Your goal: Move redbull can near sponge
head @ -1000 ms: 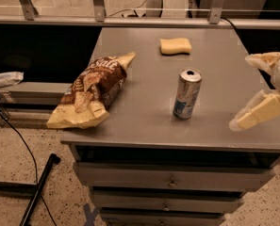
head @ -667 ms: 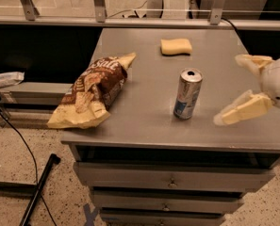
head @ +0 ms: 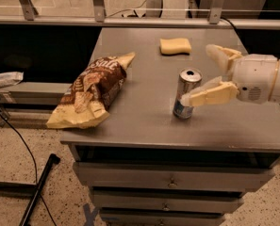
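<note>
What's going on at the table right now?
The robot's claw is open at the right side of the table, its fingers reaching toward the can without closing on it. The can stands upright, not yet moved. The sponge lies apart from it near the far edge, and a chip bag lies on the left.
</note>
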You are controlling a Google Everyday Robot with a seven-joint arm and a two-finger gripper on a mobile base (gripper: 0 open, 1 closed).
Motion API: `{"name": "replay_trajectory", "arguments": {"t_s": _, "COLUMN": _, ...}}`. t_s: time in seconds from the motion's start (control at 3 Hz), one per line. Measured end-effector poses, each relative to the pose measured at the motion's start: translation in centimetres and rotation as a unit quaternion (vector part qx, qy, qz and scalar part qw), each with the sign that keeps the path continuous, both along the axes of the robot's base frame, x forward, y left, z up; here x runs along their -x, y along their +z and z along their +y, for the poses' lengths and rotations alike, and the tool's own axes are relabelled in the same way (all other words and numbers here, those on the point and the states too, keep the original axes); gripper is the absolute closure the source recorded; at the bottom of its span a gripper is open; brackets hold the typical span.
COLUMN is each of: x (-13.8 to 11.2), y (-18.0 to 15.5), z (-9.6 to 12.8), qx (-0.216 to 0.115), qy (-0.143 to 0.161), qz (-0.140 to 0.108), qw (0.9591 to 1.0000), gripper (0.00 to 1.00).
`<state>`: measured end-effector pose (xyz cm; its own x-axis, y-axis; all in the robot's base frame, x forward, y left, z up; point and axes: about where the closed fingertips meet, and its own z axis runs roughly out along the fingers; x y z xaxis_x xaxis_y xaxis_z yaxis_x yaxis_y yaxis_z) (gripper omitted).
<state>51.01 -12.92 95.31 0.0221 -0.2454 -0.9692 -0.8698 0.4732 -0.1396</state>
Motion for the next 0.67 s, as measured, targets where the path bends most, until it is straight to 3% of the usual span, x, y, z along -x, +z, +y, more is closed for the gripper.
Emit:
{"name": "replay_trajectory", "arguments": {"t_s": 0.33, "x": -0.5, "y": -0.9, "z": 2.3, "qx": -0.046, "qy": 0.009, "qz": 0.007, "qw": 0.9989, "gripper": 0.00}}
{"name": "replay_trajectory", "arguments": {"t_s": 0.67, "x": -1.1, "y": -3.4, "z": 3.0, "qx": -0.071, "qy": -0.008, "qz": 0.023, "qw": 0.9972, "gripper": 0.00}}
